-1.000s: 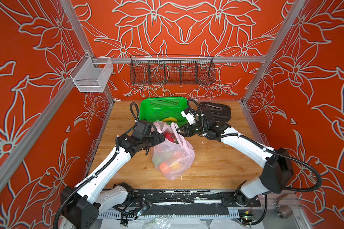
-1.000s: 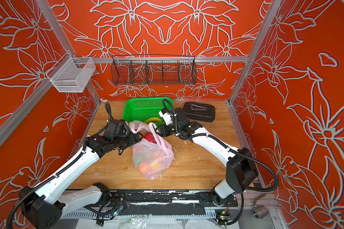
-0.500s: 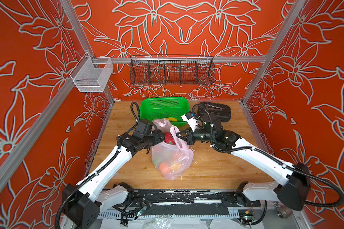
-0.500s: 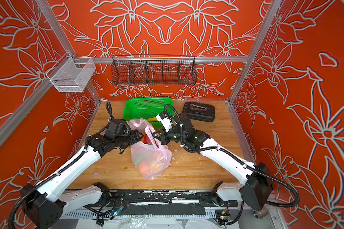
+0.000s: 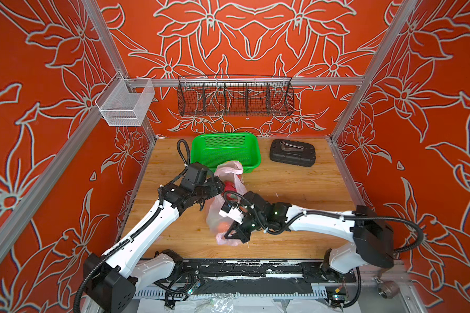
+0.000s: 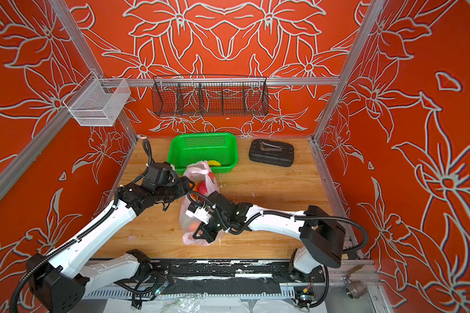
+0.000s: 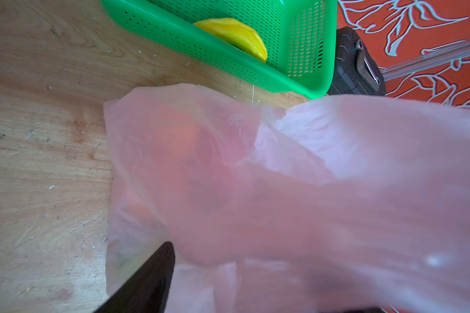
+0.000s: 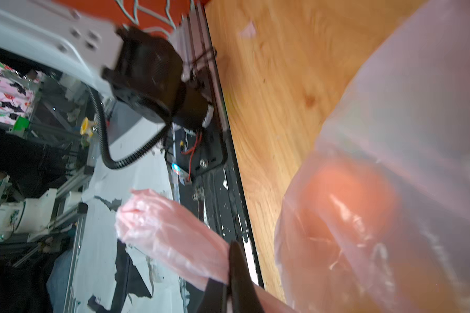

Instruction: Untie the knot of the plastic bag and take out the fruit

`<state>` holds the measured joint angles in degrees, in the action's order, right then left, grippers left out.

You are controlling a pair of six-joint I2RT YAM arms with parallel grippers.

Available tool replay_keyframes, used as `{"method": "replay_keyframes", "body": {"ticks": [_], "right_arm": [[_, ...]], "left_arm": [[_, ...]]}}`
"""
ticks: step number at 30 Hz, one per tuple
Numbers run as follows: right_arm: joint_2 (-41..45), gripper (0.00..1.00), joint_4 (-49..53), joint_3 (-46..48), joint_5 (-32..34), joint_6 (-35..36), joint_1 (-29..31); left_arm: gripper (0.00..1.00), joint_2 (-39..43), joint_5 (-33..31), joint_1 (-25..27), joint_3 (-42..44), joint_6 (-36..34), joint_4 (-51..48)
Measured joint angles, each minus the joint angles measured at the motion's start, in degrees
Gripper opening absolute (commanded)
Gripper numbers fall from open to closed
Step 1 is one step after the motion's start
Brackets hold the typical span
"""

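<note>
The pale-pink plastic bag [image 5: 223,211] lies on the wooden table [image 5: 296,189], its mouth toward the green basket [image 5: 225,151]. The knot is out of view. Through the film I see fruit: a red one [image 5: 229,187] near the mouth and an orange one [image 8: 350,200] low down. A yellow fruit [image 7: 234,35] lies in the basket. My left gripper [image 5: 221,189] is at the bag's upper part, one finger [image 7: 149,281] showing, jaws apart, film draped over them. My right gripper [image 8: 232,260] is shut on the bag's near bottom corner [image 5: 224,239].
A black case [image 5: 292,153] lies at the back right of the table. A black wire rack [image 5: 235,99] and a white mesh bin [image 5: 125,105] hang on the walls. The table's front rail [image 5: 242,268] is just in front of the right gripper.
My right gripper has come from the bag's mouth by the basket down to its near bottom corner and shut on it. The left arm has hardly moved.
</note>
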<state>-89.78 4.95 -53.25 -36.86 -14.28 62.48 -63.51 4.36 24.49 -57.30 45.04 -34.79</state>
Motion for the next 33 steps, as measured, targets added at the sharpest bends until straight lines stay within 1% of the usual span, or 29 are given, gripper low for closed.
{"method": "replay_keyframes", "body": {"ticks": [1, 3, 5, 8, 11, 15, 20, 24, 29, 33], "right_arm": [[-0.6, 0.15, 0.2, 0.3, 0.7, 0.2, 0.3], [-0.3, 0.26, 0.2, 0.7, 2.1, 0.9, 0.4], [1.0, 0.40, 0.0, 0.7, 3.9, 1.4, 0.4], [4.0, 0.54, 0.3, 0.6, 6.3, 2.3, 0.2], [7.6, 0.60, 0.7, 0.6, 9.2, 2.8, 0.2], [12.3, 0.66, 0.9, 0.6, 14.6, 3.0, 0.2], [17.9, 0.72, 0.6, 0.6, 22.7, 2.6, 0.1], [20.8, 0.75, -0.4, 1.0, 30.4, 1.5, -0.2], [21.0, 0.84, -1.2, 1.7, 41.2, -0.4, -0.8], [16.1, 0.87, 0.7, -0.2, 50.1, -2.3, -1.5]], "left_arm": [[0.76, 0.0, 0.0, 0.0, 0.0, 0.0, 0.0], [0.75, 0.0, 0.0, 0.0, 0.2, 0.1, 0.0], [0.74, 0.1, 0.4, 0.0, 0.8, 0.4, 0.4], [0.74, 0.2, 1.4, 0.0, 2.4, 1.4, 1.0], [0.73, 0.2, 2.6, 0.0, 3.5, 2.5, 1.0], [0.73, 0.2, 3.6, 0.1, 3.7, 3.0, 0.9], [0.73, 0.2, 4.3, 0.4, 3.7, 3.3, 0.8], [0.74, 0.3, 4.8, 0.8, 3.7, 3.5, -0.1], [0.75, 1.6, 5.0, 1.2, 3.7, 4.1, -1.9], [0.76, 3.8, 4.5, 2.1, 3.7, 4.9, -4.1]]}}
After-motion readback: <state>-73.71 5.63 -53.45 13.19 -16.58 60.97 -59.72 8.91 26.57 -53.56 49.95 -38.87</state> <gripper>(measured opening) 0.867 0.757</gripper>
